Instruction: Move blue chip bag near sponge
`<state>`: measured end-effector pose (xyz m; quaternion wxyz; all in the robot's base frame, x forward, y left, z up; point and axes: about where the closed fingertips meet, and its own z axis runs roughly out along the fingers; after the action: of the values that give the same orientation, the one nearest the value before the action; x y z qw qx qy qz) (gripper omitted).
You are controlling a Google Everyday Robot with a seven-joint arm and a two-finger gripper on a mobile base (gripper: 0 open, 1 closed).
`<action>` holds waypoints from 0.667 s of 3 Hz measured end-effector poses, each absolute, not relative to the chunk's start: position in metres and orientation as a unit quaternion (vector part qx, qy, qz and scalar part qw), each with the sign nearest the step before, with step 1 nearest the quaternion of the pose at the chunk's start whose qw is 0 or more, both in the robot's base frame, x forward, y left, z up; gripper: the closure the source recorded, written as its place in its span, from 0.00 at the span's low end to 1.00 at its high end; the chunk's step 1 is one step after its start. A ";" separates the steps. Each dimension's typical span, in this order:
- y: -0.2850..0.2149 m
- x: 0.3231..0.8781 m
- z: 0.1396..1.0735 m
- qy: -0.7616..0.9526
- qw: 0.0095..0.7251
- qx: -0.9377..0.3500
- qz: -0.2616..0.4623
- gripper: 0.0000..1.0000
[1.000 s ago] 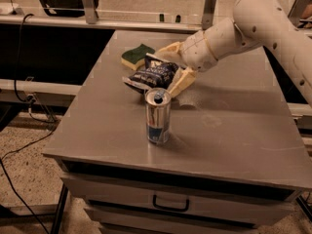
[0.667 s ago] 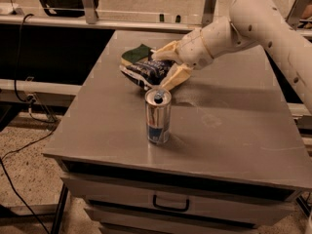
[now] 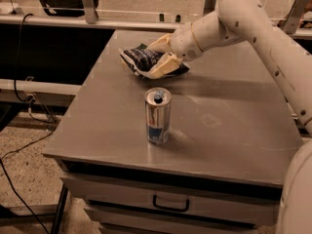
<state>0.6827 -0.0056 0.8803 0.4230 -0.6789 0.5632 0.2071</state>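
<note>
The blue chip bag (image 3: 144, 60) is a crumpled navy foil bag with white lettering. It is low over the far middle of the steel table (image 3: 234, 130). My gripper (image 3: 164, 55) reaches in from the right and is opening around the bag, with one pale finger (image 3: 165, 66) in front of it and the other behind. The sponge is hidden behind the bag and gripper; only a dark sliver (image 3: 141, 47) shows at the bag's far edge, and I cannot tell if that is the sponge.
A silver-and-blue drink can (image 3: 158, 115) stands upright near the table's middle, in front of the bag. A drawer with a handle (image 3: 170, 206) sits below the tabletop. Cables (image 3: 24, 145) trail on the floor at left. A railing runs behind the table.
My gripper has carried the bag left and back, over the spot where the green-topped sponge showed. The sponge has dropped out of sight behind the bag. The can has not moved.
</note>
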 end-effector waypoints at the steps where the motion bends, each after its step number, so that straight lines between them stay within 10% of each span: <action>1: -0.005 0.698 0.882 0.561 0.439 -0.674 0.196 0.29; 2: -0.005 0.711 0.887 0.554 0.455 -0.672 0.182 0.14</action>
<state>0.7106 -0.0055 0.8869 0.4553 -0.6725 0.5544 0.1820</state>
